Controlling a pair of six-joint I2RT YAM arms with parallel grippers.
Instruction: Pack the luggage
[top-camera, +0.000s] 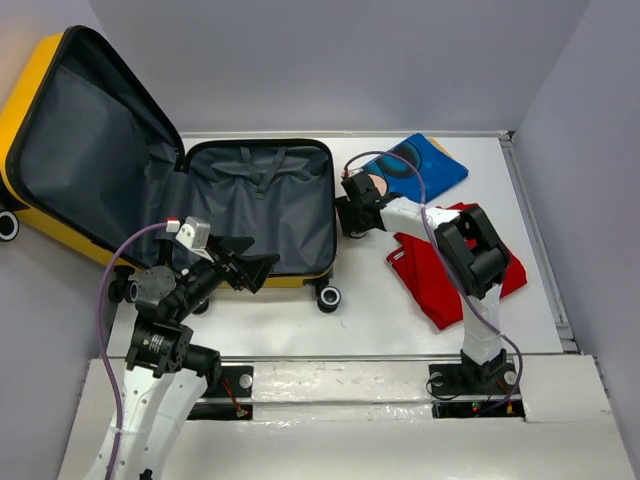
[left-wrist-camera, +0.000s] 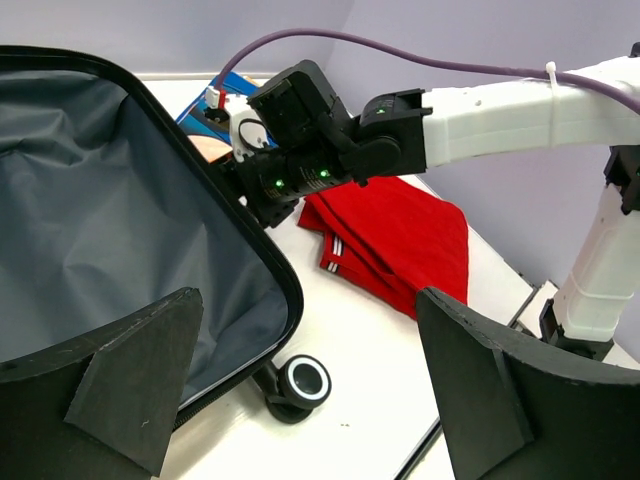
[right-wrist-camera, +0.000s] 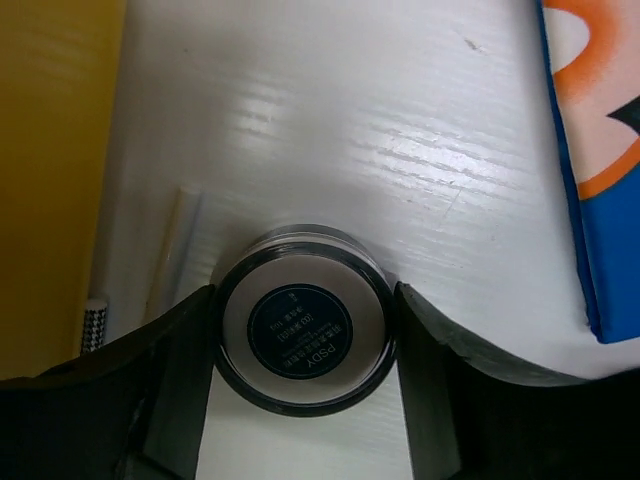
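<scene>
The luggage (top-camera: 260, 215), a yellow hard-shell suitcase, lies open at the back left with its dark grey lining showing and its lid (top-camera: 80, 150) propped up. My right gripper (top-camera: 352, 208) is low beside the suitcase's right wall. In the right wrist view its fingers (right-wrist-camera: 190, 360) press both sides of a small round jar (right-wrist-camera: 300, 330) with a dark label, which stands on the white table. My left gripper (left-wrist-camera: 305, 300) hovers open over the middle of the suitcase's near side, holding nothing.
A folded red garment (top-camera: 440, 275) lies on the table right of the suitcase, partly under the right arm. A folded blue printed garment (top-camera: 430, 165) lies at the back right. The yellow shell (right-wrist-camera: 50, 150) stands close to the left of the jar.
</scene>
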